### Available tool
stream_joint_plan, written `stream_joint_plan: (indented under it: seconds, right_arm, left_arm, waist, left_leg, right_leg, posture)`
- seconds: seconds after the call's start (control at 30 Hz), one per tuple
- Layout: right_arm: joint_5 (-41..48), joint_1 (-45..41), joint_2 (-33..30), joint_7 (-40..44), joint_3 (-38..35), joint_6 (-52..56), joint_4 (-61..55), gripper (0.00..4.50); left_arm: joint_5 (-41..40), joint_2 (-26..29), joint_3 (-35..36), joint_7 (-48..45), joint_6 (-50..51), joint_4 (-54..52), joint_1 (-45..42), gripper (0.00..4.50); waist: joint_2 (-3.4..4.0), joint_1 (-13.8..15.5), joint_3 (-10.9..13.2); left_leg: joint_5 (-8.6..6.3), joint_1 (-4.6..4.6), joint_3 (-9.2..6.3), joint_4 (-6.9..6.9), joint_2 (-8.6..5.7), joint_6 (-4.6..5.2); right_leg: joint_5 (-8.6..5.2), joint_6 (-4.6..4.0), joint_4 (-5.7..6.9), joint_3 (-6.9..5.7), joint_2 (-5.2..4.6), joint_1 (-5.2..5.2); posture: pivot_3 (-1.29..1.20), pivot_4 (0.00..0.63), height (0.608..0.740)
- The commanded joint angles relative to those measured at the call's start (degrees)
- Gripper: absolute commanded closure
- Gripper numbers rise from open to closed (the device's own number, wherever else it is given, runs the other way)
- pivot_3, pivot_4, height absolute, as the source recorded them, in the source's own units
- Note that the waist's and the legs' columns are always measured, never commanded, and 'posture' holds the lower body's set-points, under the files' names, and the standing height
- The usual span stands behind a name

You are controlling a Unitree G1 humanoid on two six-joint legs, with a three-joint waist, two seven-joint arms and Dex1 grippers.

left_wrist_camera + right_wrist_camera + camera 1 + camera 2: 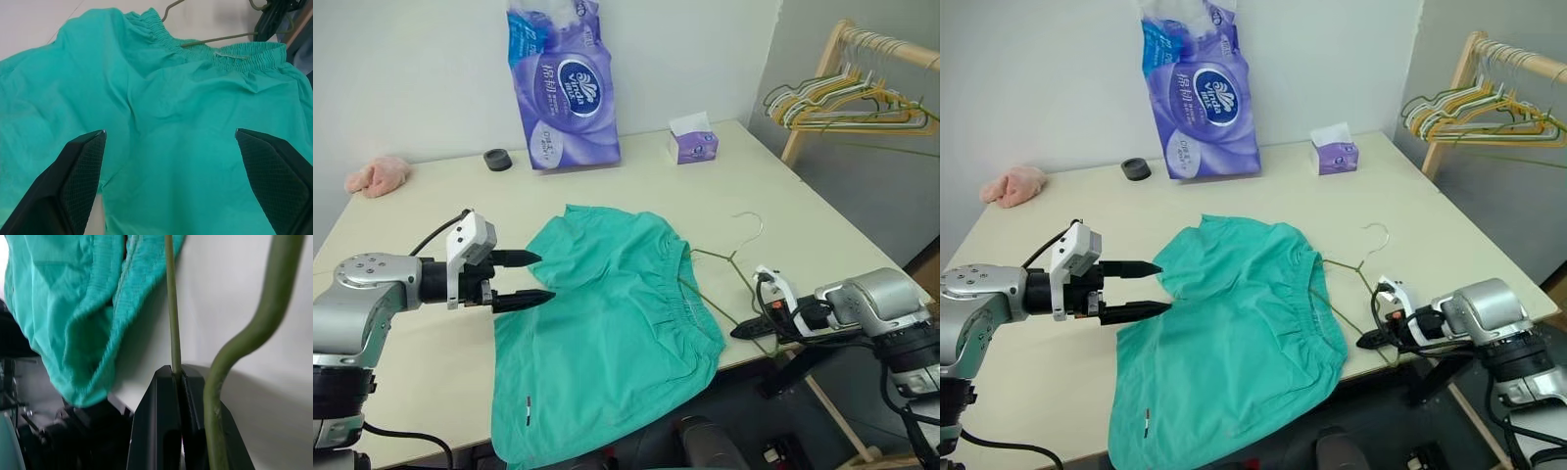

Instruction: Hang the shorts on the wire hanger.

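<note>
A pale table against a plain white wall, with a clothes rack off to your right.

You had a cream, smooth-topped rectangular table pushed up to the bare white wall, lit evenly with soft shadows. Past the table's right edge stood a light wooden clothes rack, its rail carrying a bunch of yellow, green and white wire hangers. Behind that rack you saw a grey wall panel. Below the table's near edge the floor was dark and hard to make out.
</note>
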Motion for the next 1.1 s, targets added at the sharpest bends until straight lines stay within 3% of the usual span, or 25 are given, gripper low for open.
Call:
stream_joint_plan:
  seconds: [0.03, 0.3, 0.53, 0.8, 1.1]
  right_arm:
    - [1.7, -3.3, 2.7, -3.1, -4.0, 1.9, -0.7, 4.50]
    - [0.9, -4.4, 0.0, -4.9, -3.2, -3.3, -4.1, 4.50]
    - [-2.1, -7.1, -3.9, -3.7, 0.4, -12.9, -9.6, 4.50]
    - [-7.2, -9.8, -4.7, -1.7, 7.3, -23.6, -16.0, 4.50]
    - [-15.6, -10.6, -7.0, 1.8, 12.9, -36.0, -19.2, 4.50]
  left_arm:
    - [-1.1, -0.2, 1.6, 0.7, -0.1, -1.1, -1.3, 0.04]
    - [-0.4, -1.6, 2.2, 5.0, -0.1, 2.0, -4.4, 0.04]
    - [0.3, -5.6, 2.0, 10.8, -1.1, 7.6, -16.2, 0.04]
    - [2.7, -6.1, -7.0, 0.4, -3.9, 7.6, -26.9, 0.04]
    - [14.7, -9.9, -17.5, -6.5, -20.0, 19.5, -35.6, 0.04]
  waist:
    - [0.00, 0.0, 0.0]
    - [0.00, 0.4, 0.0]
    - [-0.06, 0.0, -0.1]
    - [-0.07, -1.3, -0.2]
    - [-0.07, -1.7, -0.4]
  left_leg:
    - [0.00, 0.00, 0.00, 0.00, 0.00, 0.00]
    - [0.00, -0.04, -0.03, 0.06, -0.04, 0.00]
    - [0.00, -0.09, -0.06, 0.22, -0.05, -0.01]
    - [0.02, -0.18, -0.07, 0.41, -0.06, -0.05]
    - [0.09, -0.19, -0.08, 0.47, -0.06, -0.19]
  right_leg:
    - [0.00, 0.00, 0.00, 0.01, 0.00, 0.00]
    - [0.02, 0.02, 0.02, -0.02, -0.03, -0.01]
    - [0.06, 0.09, 0.02, -0.06, -0.03, 0.01]
    - [0.06, 0.11, 0.01, -0.07, -0.05, 0.00]
    - [0.05, 0.12, -0.01, -0.07, -0.05, 0.01]
  posture:
    - [-0.26, 0.026, 0.740]
    - [-0.25, 0.018, 0.740]
    - [-0.28, 0.011, 0.740]
    - [-0.28, 0.001, 0.740]
    - [-0.30, 0.000, 0.740]
